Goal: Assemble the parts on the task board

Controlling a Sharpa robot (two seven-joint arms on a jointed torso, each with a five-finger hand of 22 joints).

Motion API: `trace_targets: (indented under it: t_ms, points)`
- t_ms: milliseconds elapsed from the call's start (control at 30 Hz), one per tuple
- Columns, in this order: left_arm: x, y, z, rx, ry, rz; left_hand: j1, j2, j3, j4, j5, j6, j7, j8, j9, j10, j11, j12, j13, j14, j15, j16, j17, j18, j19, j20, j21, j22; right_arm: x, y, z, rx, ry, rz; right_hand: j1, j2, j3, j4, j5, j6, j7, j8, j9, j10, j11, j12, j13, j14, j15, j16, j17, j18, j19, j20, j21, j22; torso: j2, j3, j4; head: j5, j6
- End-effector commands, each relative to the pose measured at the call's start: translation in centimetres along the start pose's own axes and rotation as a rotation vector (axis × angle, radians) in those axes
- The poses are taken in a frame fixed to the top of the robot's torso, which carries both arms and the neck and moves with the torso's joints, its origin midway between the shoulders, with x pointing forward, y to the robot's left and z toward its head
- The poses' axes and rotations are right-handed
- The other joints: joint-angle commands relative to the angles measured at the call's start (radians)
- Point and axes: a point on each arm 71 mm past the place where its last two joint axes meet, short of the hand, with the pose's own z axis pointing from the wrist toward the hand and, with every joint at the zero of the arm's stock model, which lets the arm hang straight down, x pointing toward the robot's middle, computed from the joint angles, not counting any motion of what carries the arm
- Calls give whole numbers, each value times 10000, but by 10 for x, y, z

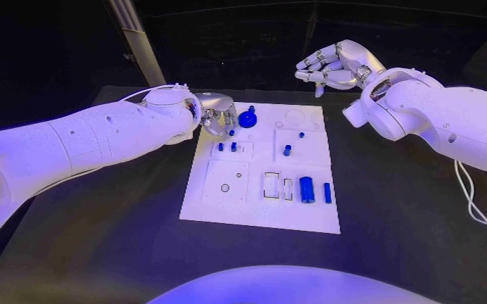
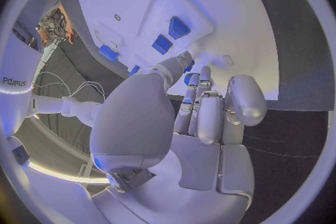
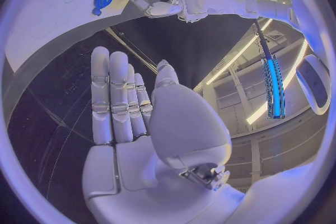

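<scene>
The white task board lies in the middle of the table. My left hand is at its far left edge, fingers curled down, and pinches a small blue part between thumb and fingertips; blue shows between them. A round blue knob stands just right of that hand. Two short blue pegs stand in the board below it. A blue cylinder and a thin blue bar lie at the board's right. My right hand hangs raised beyond the board's far right corner, fingers apart, holding nothing.
More small blue parts sit mid-board, and square blue blocks stand near my left fingers. The board has vacant slots and a round recess. A pale post rises behind the table's back left. Black table surrounds the board.
</scene>
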Motion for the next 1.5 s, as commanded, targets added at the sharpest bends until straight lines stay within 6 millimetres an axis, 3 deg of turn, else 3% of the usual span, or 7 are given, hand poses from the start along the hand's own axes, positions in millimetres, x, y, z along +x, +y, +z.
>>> trace_targets:
  t_ms: [33,400,567,667,867,1100,1500]
  points:
    - [-4,1,-2,42,-443,-104,4,-42,-135,-19,-40,-130,-28,-4,11,-224,29,-108,-16,231,86,-20,-24,-50,-73,71,-240,-189,0,-5,0,302,576,-951,424,73,136,-241,-433,143,-21,28,25,-99,-14,-326,-312,184,-54,-15,27,62,160,-43,-25,-4,-3,-8,-10,4,20]
    - [-13,8,-14,495,-1782,-1236,187,146,-798,-42,3,-225,17,48,35,-954,187,-266,-12,211,216,-2,-112,102,-269,202,-1046,-811,4,-22,-1,801,2041,-4242,1641,154,529,-918,-1385,737,-197,7,21,532,-145,-1923,-1743,1120,-227,1423,1226,-5,821,-242,646,571,-10,1,-16,-39,131]
    - [-23,20,-30,1203,-3203,-5376,173,436,-756,83,125,361,364,304,97,-467,160,124,58,135,202,-54,-258,200,-456,197,-1626,-1247,16,-24,-4,494,2461,-6328,1931,111,691,-959,-1553,1033,-263,-398,-69,1064,-188,-2710,-2454,1272,-263,1912,1687,-100,999,-285,1209,1214,-5,13,-12,-262,263]
    - [-27,24,-37,1647,-3799,-8233,151,532,-604,140,168,505,410,343,70,-286,172,317,50,-309,227,-583,-1299,409,-1008,233,-2845,-2155,23,-24,-7,314,2552,-7028,2005,82,740,-964,-1611,1044,-286,-557,-85,1144,-198,-2905,-2636,1346,-273,2181,1905,-137,1088,-297,1453,1505,-2,5,18,-522,328]
    - [-29,28,-50,2146,-4704,-12339,54,591,-547,210,282,706,368,430,58,131,84,758,103,-1154,188,-1457,-2892,750,-2012,222,-4880,-3647,38,-29,-11,100,2797,-7851,2066,25,800,-953,-1690,1061,-284,-776,-90,1191,-174,-3180,-2897,1440,-258,2542,2182,-195,1196,-296,1782,1890,5,-38,14,-726,420]
    - [-26,24,-59,2369,-4891,-13847,0,627,-594,233,292,849,350,518,70,230,49,956,127,-1413,171,-1697,-3336,761,-2146,205,-5108,-3797,57,-35,-16,-34,3230,-8226,2146,-32,892,-965,-1776,1075,-243,-999,-88,1126,-112,-3473,-3185,1468,-214,2738,2321,-219,1219,-268,1983,2095,9,-16,11,-893,487]
    - [-24,21,-63,2405,-4893,-14248,17,639,-604,215,293,898,344,554,74,247,39,1017,134,-1502,164,-1789,-3510,761,-2172,199,-5159,-3831,71,-35,-20,-105,3813,-8313,2255,-23,1054,-1000,-1871,1211,-231,-1137,-70,1202,-94,-3648,-3424,1548,-199,3221,2673,-296,1368,-246,2426,2639,11,-12,-12,-877,511]
